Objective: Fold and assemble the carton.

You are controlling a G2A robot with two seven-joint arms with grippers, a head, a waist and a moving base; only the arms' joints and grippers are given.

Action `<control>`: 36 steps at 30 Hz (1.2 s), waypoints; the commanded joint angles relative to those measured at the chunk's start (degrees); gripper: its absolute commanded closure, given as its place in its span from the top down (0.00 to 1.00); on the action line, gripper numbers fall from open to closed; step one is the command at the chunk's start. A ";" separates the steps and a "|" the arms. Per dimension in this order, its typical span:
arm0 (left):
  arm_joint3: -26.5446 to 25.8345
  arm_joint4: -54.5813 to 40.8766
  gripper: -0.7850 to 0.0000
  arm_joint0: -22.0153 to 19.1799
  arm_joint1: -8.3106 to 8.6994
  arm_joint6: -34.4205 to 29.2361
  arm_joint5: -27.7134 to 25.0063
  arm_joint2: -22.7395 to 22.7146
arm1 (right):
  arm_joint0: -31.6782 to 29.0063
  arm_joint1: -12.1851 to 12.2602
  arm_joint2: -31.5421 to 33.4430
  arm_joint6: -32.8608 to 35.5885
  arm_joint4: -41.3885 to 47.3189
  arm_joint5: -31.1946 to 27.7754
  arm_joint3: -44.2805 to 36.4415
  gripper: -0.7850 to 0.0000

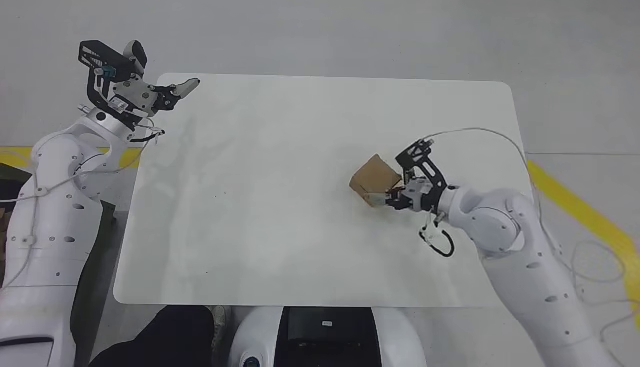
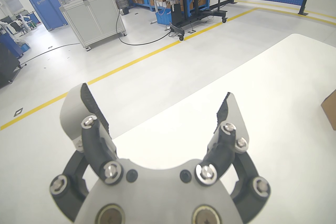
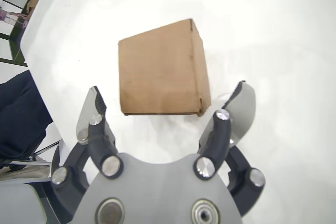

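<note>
- Noting position first: the carton stands on the white table, on the right arm's half, well in from the edge nearest that arm.
- You see it as a closed brown block. The broad face towards the right wrist camera is flat and whole, and a narrower side face meets it along a clean fold.
- One seam runs down that side face, with a small nick at the lower corner. Whether a flap there is fully tucked, you cannot tell. The faces turned away and the underside are hidden.
- Right gripper: jaws spread wide, nothing held. Its fingertips sit either side of the carton's near edge, close beside it. Contact cannot be made out.
- Left gripper: jaws wide apart and empty, hanging over the far corner of the table on its own side, well apart from the carton.
- Judgement on progress: folding looks done or nearly so, since the carton holds its shape with neither hand on it.
- What seems left, at most: pressing the seam home and checking the hidden end is shut. Treat that as a guess.
</note>
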 commanded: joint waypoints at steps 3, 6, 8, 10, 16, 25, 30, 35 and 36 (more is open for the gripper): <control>0.00 0.00 1.00 0.00 0.00 0.00 0.00 0.00 | -0.75 0.35 1.91 0.40 4.75 -1.96 -2.46 1.00; 0.00 0.00 1.00 0.00 0.00 0.00 0.00 0.00 | -1.38 0.76 4.95 -0.82 8.04 -3.00 -3.95 1.00; 0.00 0.00 1.00 0.00 0.00 0.00 0.00 0.00 | -1.63 1.06 7.09 -1.65 9.26 -3.78 -4.49 1.00; 0.00 0.00 1.00 0.00 0.00 0.00 0.00 0.00 | -1.85 1.33 9.15 -2.81 10.11 -4.52 -4.42 1.00; 0.00 0.00 1.00 0.00 0.00 0.00 0.00 0.00 | -1.22 1.88 13.73 -8.12 10.14 -6.82 -1.53 1.00; 0.00 0.00 1.00 0.00 0.00 0.00 0.00 0.00 | 2.96 2.28 16.35 -14.37 6.75 -8.07 4.61 1.00; 0.00 0.00 1.00 0.00 0.00 0.00 0.00 0.00 | 4.65 2.40 16.18 -14.39 6.49 -8.70 6.59 1.00; 0.00 0.00 1.00 0.00 0.00 0.00 0.00 0.00 | 4.65 2.40 16.17 -14.39 6.49 -8.71 6.60 1.00; 0.00 0.00 1.00 0.00 0.00 0.00 0.00 0.00 | 4.65 2.40 16.17 -14.39 6.49 -8.71 6.59 1.00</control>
